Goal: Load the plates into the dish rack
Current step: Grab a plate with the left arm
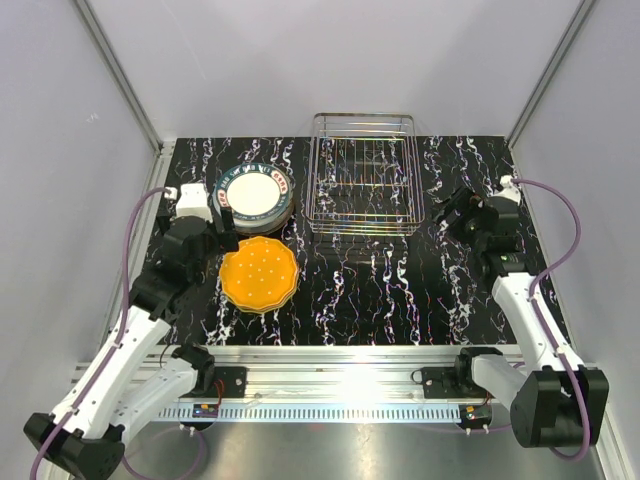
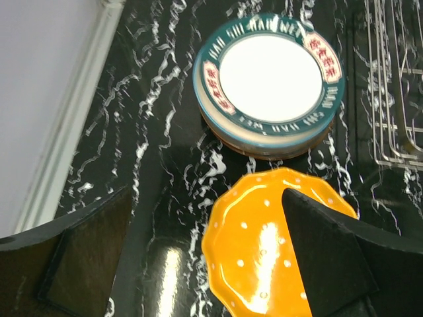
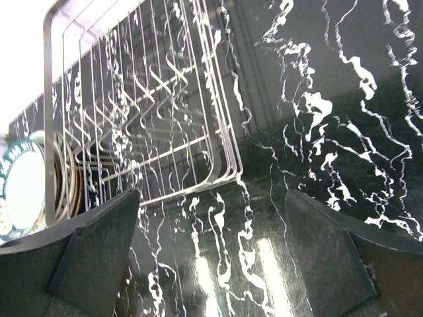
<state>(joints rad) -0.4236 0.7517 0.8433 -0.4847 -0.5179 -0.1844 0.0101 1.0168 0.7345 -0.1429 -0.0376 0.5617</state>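
Black marbled table (image 1: pixel 400 290). Left pincer (image 2: pixel 206 198), wide open and empty; orange plate (image 2: pixel 254 254) under one finger, plate stack (image 2: pixel 268 79) just ahead. Right pincer (image 3: pixel 211 198), open and empty, faces the dish rack (image 3: pixel 142 119). Plates look stiff, glossy, breakable: grip a rim.

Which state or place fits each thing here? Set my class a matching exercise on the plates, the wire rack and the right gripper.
1 orange scalloped dotted plate
2 plate stack topped by a green-rimmed white plate
3 shiny wire dish rack
4 right gripper

A holds no plates
B open, holding nothing
C lies singly, apart from the others
D piled up beside the rack

Pairs: 1-C, 2-D, 3-A, 4-B
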